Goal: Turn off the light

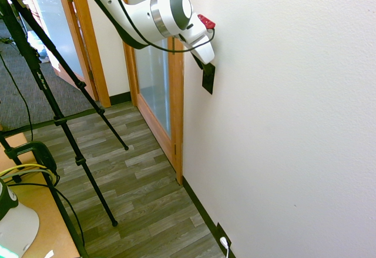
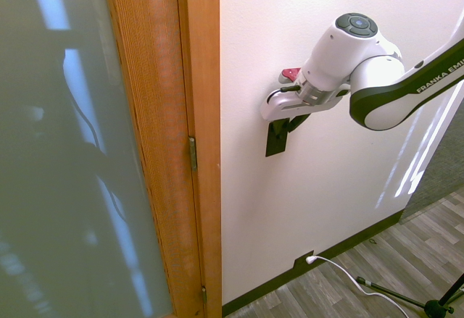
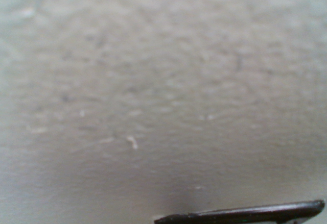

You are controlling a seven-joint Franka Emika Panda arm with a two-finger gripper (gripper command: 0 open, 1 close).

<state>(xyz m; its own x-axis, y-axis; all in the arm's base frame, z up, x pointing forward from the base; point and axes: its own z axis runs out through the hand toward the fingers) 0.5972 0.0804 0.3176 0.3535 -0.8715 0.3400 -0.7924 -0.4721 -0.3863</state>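
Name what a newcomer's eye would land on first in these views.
The white robot arm stands out most, reaching across to the pale wall with its gripper at the black switch plate. Next comes the wooden door frame beside that wall, then the white plug in its dark outlet plate, low down near the floor.

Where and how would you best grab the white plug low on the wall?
I'd pinch the white plug by the sides of its body, coming straight from the room side. It sticks out from the black plate, leaving its body exposed, while the cord trails off loosely and looks a poorer hold.
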